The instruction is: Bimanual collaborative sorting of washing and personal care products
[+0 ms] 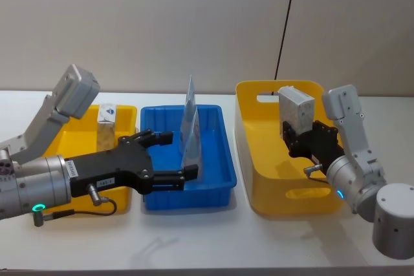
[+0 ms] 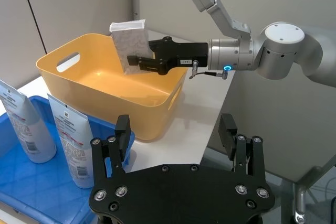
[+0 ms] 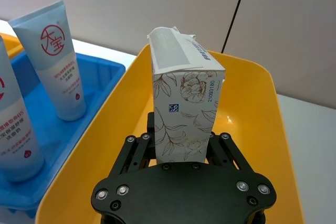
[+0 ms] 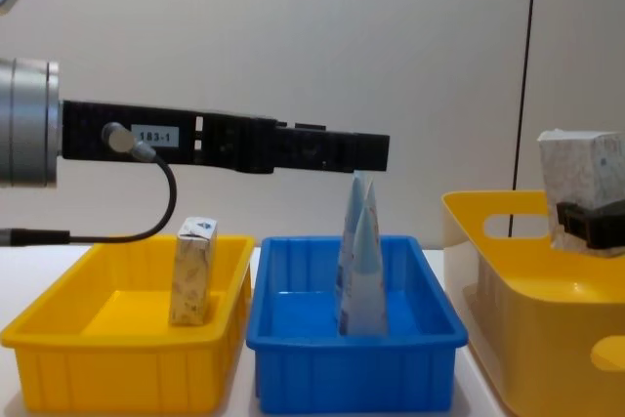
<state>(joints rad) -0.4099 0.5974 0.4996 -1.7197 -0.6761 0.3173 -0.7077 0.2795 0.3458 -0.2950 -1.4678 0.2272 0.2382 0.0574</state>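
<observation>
The left gripper (image 1: 178, 154) hovers over the near part of the blue bin (image 1: 187, 200). Its jaws are spread wide and hold nothing, and from the chest view it sits just above the tips of the two pale-blue tubes (image 1: 189, 127) that stand upright in that bin. Whether it brushes those tips cannot be told. To the robot's right, the right gripper (image 1: 299, 132) has its jaws pressed onto the lower part of the whitish flower-printed pack (image 1: 295, 108). It holds the pack upright above the inside of the big yellow basket (image 1: 291, 200), with the pack's top above the rim. A like pack (image 1: 107, 127) stands farther left in the yellow tray (image 1: 124, 110), but the held pack is bound for the big yellow basket beneath it. To do this step well, the right arm should release the pack into the basket beneath it. It should keep the pack upright, because the pack is soft, is gripped low and may lean. It need not carry the pack over the tubes.
</observation>
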